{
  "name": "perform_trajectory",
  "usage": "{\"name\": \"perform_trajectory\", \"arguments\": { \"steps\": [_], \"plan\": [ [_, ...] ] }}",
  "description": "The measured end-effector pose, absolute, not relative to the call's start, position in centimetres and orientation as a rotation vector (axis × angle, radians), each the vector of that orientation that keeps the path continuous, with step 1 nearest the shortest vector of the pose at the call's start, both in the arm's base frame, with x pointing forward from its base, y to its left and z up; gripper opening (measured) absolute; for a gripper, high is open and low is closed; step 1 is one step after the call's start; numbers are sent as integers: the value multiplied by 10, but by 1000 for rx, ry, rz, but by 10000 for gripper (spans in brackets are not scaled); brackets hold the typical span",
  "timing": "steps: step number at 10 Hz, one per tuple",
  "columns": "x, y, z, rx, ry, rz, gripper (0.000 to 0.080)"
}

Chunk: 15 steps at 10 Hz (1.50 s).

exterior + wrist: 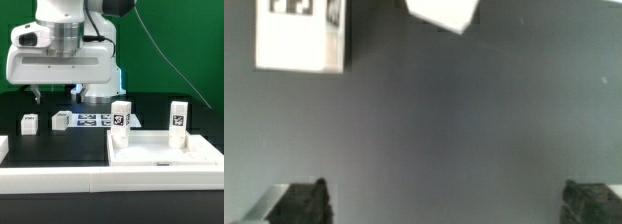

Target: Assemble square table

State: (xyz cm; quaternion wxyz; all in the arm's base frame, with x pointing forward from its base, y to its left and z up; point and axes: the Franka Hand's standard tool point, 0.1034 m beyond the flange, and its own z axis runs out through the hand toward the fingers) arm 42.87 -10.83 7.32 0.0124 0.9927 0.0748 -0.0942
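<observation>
Over the black worktop (60,145), the fingers (299,205) hang wide apart, holding nothing. At the exterior view's right lies the white square tabletop (165,152), with two tagged legs (121,115) upright at its far corners. Two loose legs (29,123) rest near the arm.

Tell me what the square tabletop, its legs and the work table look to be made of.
The square tabletop looks like moulded or printed plastic: matte white, with a thick, even raised rim. The legs seem to be the same white plastic, blocky, each with a black-and-white printed tag, probably paper. The work table is matte black without glare; it could be cloth or coated board, which is unclear.
</observation>
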Motion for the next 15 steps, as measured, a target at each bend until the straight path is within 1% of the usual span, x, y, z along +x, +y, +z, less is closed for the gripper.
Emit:
{"name": "perform_trajectory", "arguments": {
  "steps": [3, 5, 7, 11, 13, 14, 15],
  "plan": [
    [427, -108, 72, 3096, 202, -294, 648],
    [397, -111, 61, 3124, -47, -348, 648],
    [385, -114, 58, 3143, -131, -411, 648],
    [382, -111, 56, 3157, -173, -434, 648],
    [381, -125, 52, 3180, -247, -536, 648],
    [383, -125, 51, 3177, -242, -530, 648],
    [378, -123, 51, 3173, -240, -611, 648]
  ]
}}
